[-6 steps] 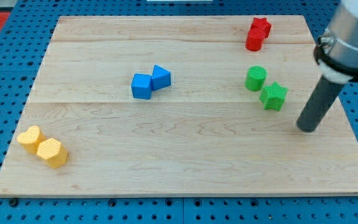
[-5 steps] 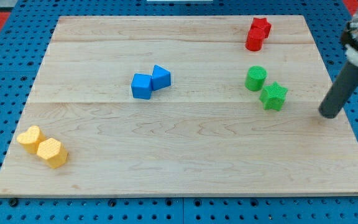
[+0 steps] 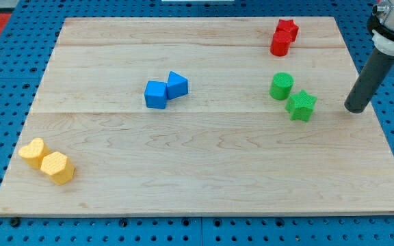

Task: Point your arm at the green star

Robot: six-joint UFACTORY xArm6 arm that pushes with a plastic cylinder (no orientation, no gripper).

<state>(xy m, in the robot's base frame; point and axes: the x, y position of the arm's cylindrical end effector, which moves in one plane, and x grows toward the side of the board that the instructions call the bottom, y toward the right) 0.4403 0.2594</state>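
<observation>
The green star (image 3: 301, 106) lies on the wooden board (image 3: 204, 157) at the view's right, touching a green cylinder (image 3: 281, 86) just up and left of it. My tip (image 3: 353, 108) rests on the board to the right of the green star, about a block's width and a half away, at nearly the same height in the view. The dark rod rises from it toward the view's top right.
Two red blocks (image 3: 283, 36) sit together at the view's top right. A blue cube (image 3: 156, 94) and a second blue block (image 3: 177, 85) touch near the middle. Two yellow blocks (image 3: 46, 161) lie at the bottom left. The board's right edge is close to my tip.
My tip swung from lower beside the star out to the right, then came back up and slightly left. No block has moved.
</observation>
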